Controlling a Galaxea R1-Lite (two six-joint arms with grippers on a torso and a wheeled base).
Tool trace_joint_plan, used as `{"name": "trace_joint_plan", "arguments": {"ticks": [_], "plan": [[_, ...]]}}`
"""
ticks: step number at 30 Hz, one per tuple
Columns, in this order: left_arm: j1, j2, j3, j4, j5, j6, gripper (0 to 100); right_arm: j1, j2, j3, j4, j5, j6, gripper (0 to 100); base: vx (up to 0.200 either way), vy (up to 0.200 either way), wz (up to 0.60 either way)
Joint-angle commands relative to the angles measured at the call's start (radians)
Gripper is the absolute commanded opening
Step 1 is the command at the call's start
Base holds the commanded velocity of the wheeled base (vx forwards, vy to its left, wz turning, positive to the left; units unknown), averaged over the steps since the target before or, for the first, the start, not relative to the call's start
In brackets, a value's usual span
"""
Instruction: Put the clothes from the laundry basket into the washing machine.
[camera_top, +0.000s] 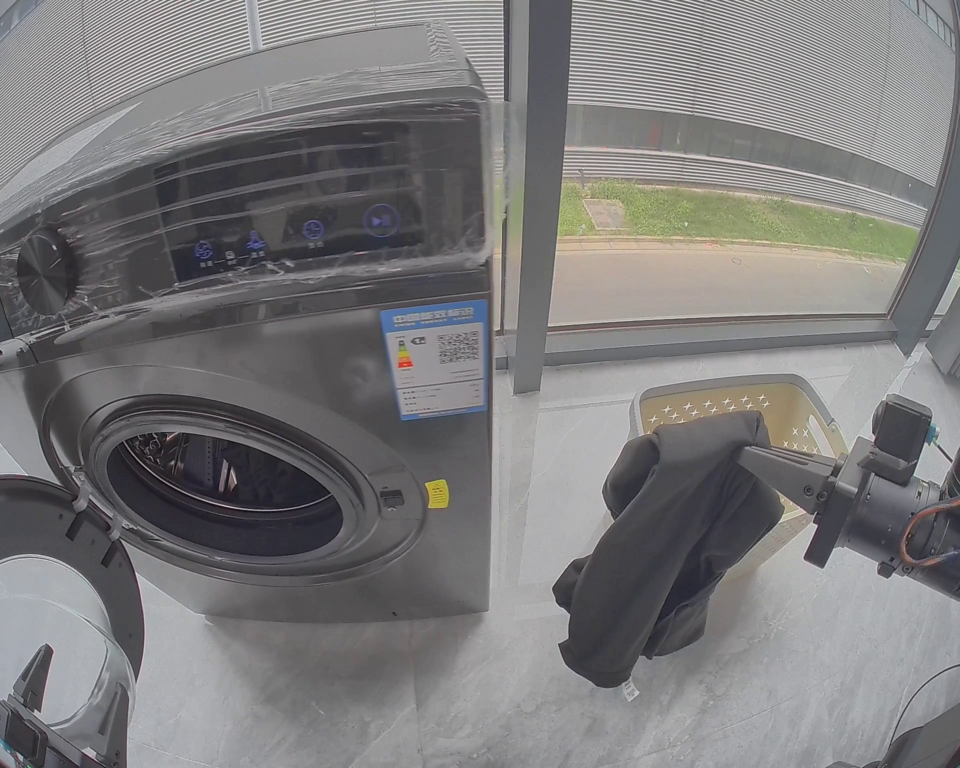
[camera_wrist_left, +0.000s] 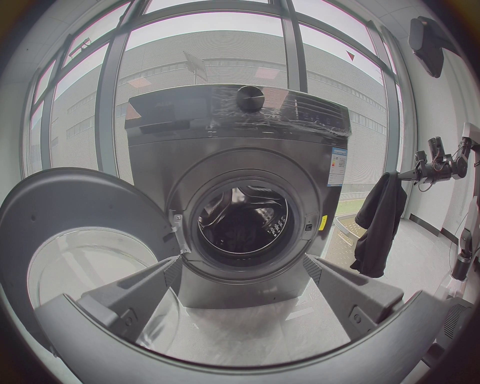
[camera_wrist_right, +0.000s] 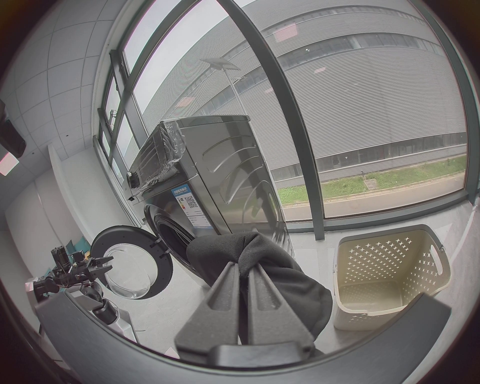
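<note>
Dark garment (camera_top: 670, 540) hangs in front of the laundry basket (camera_top: 800, 398)
Right pincer (camera_top: 746, 456) clamps its top, right of the washing machine (camera_top: 300, 330); left pincer (camera_top: 70, 705) gapes empty by the open door (camera_top: 60, 560).

Faces washing machine (camera_wrist_left: 240, 150) with door (camera_wrist_left: 75, 225) swung wide, past parted left end effector (camera_wrist_left: 242, 294); shows dark garment (camera_wrist_left: 380, 225) dangling from right end effector (camera_wrist_left: 403, 175).

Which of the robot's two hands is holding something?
The right hand, clamped on a dark grey cloth garment near the cream plastic basket; the left hand hangs open and empty.
</note>
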Motion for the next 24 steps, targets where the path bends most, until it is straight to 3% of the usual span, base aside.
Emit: {"name": "trace_joint_plan", "arguments": {"ticks": [1, 3, 9, 21, 24], "plan": [[0.000, -0.016, 0.016, 0.000, 0.000, 0.001, 100, 0.003, 0.003, 0.003, 0.000, 0.001, 0.000, 0, 0.000, 0.200, 0.00], [0.001, -0.016, 0.016, 0.000, 0.002, 0.004, 100, 0.004, 0.003, 0.008, 0.000, 0.001, 0.000, 0, 0.000, 0.200, 0.00], [0.001, -0.016, 0.016, 0.000, 0.000, 0.004, 100, 0.009, 0.003, 0.009, 0.000, 0.001, 0.000, 0, 0.000, 0.000, 0.00], [0.000, -0.016, 0.016, 0.000, 0.000, 0.001, 100, 0.008, 0.003, 0.014, 0.000, 0.001, 0.000, 0, -0.200, 0.000, 0.00], [0.000, -0.016, 0.016, 0.000, 0.002, 0.001, 100, 0.009, 0.003, 0.014, 0.000, 0.001, 0.000, 0, 0.000, 0.000, 0.00]]}}
